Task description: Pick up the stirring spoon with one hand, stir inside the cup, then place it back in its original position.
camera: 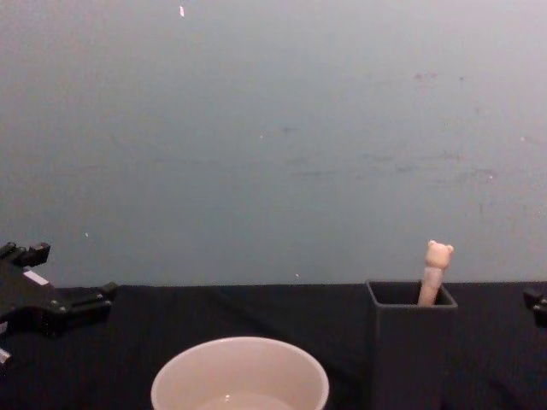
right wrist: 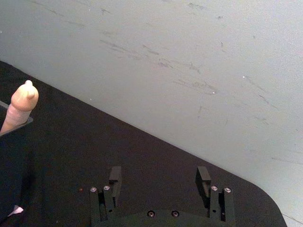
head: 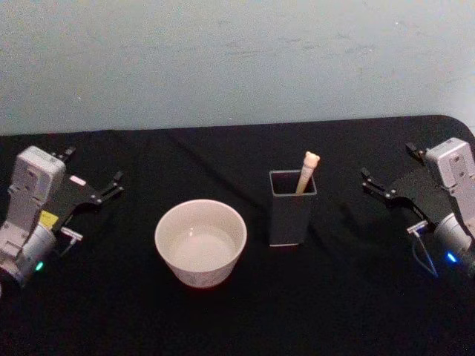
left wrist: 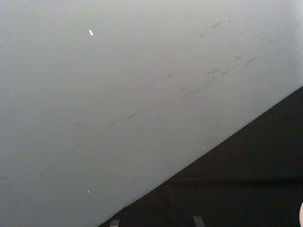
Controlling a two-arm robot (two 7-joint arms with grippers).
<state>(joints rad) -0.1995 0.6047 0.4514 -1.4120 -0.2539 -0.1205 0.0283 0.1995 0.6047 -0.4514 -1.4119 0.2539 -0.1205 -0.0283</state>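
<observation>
At the right edge of the head view, the right fingers [head: 378, 191] are seen spread apart and empty, held well above the black surface [head: 356, 297] and pointed toward the middle of the frame. In the right wrist view the two black tips are shown well apart, with nothing between them. At the left edge of the chest view, the left fingers [camera: 85, 303] are likewise released and empty, and are aimed inward across the surface.

Between the two arms, slightly right of centre, the stirring spoon [head: 307, 170] is pictured standing in a dark grey square holder [head: 286, 219]. Its peach handle is leaned against the holder's far right corner, and its small bear head is raised above the rim. The spoon's bowl is hidden inside the holder.

Just left of the holder, and a little nearer the camera, the cup [head: 200, 276] is set upright on the surface, its cream interior open to view. Both sets of fingers are kept well apart from spoon, holder and cup. A pale blue-grey wall [head: 223, 59] is seen across the upper half of the frame.
</observation>
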